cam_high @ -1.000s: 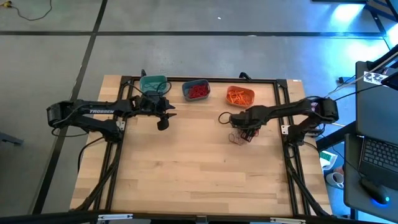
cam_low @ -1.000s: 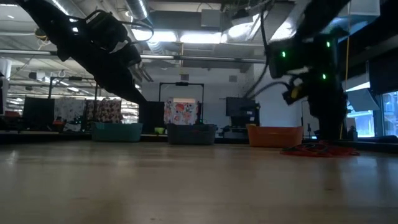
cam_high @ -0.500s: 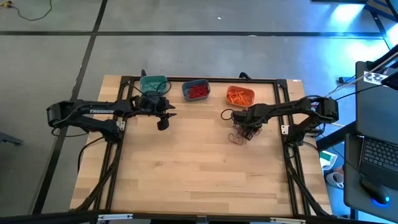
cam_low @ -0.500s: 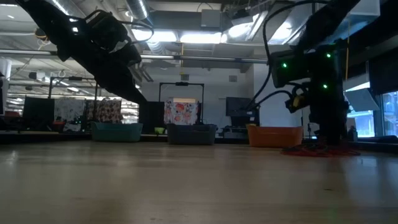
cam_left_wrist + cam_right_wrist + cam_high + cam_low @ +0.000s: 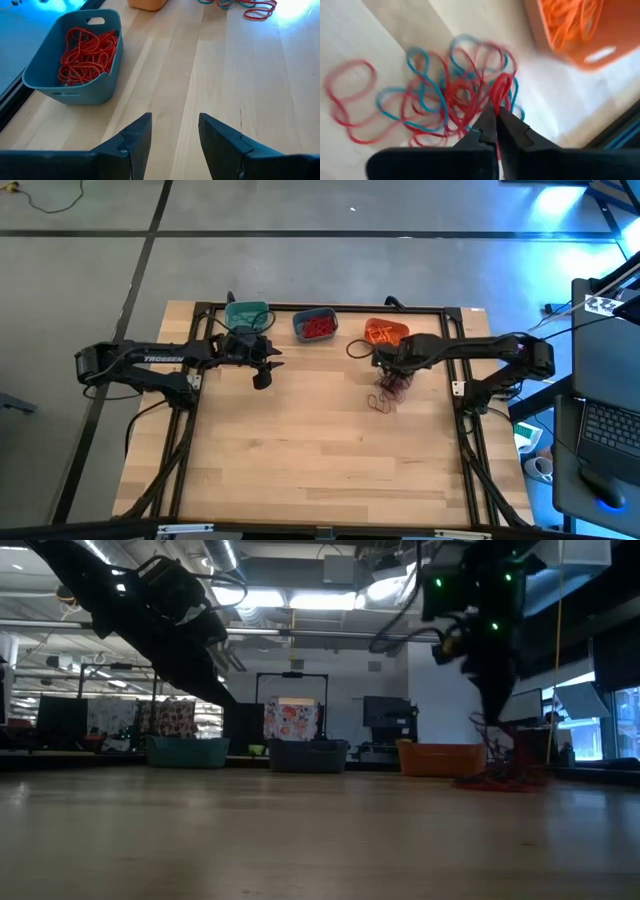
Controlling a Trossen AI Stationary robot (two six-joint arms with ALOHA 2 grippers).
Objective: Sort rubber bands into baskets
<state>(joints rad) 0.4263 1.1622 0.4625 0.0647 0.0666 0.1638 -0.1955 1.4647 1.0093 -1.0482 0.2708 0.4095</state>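
Evidently a red rubber band (image 5: 499,90) is pinched in the shut jaws of the right gripper (image 5: 496,116), lifted above the loose pile (image 5: 383,395) on the desk (image 5: 300,450) beside the orange basket (image 5: 385,333). Next, I judge, comes carrying it to the slate blue basket (image 5: 315,325) holding reds. Left gripper (image 5: 172,130) waits, jaws wide and empty.

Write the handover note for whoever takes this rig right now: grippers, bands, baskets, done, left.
Right gripper: shut on a red rubber band, raised above the loose pile, beside the orange basket.
Left gripper: open, empty, waiting near the teal basket.
Done: red bands in the slate blue basket, orange bands in the orange basket.
Left: red and blue bands in the pile; held band not yet dropped.
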